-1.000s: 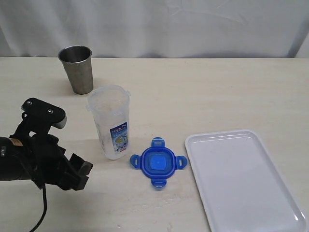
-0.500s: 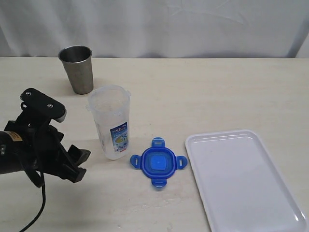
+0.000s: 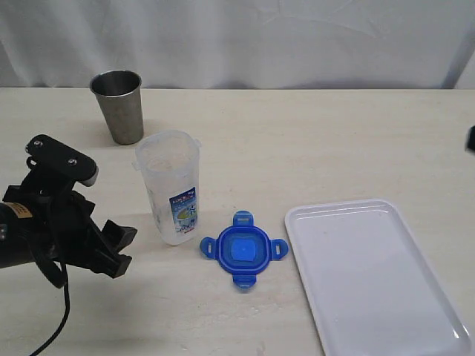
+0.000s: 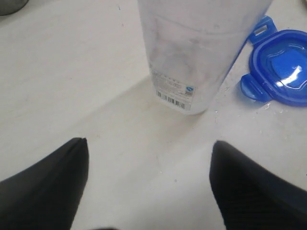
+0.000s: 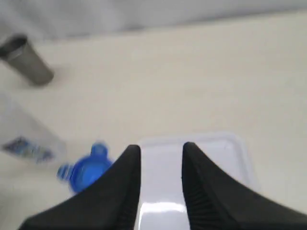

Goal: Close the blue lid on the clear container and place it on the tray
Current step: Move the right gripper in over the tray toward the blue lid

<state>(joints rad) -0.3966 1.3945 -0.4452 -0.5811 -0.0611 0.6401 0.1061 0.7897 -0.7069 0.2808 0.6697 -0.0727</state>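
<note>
- A pale table (image 3: 334, 141) stands before a white curtain (image 3: 260, 37). It carries four things, one of each kind.
- One white tray (image 3: 371, 274) lies flat at the right, bare.
- Two end effectors. The left end effector (image 3: 122, 251) hovers low beside the container, jaws spread wide and holding nothing. The right end effector (image 5: 161, 147) has its jaws a little parted, also holding nothing.
- One clear container (image 3: 171, 185) stands upright near the middle, uncovered and off the tray.
- One steel cup (image 3: 119, 104) stands behind it, apart.
- One blue lid (image 3: 243, 251) lies flat between the container and the tray, touching neither.
- Since a second ago the left end effector has drawn nearer the container. A dark sliver of the right arm now shows at the right edge. The four things have not moved.
</note>
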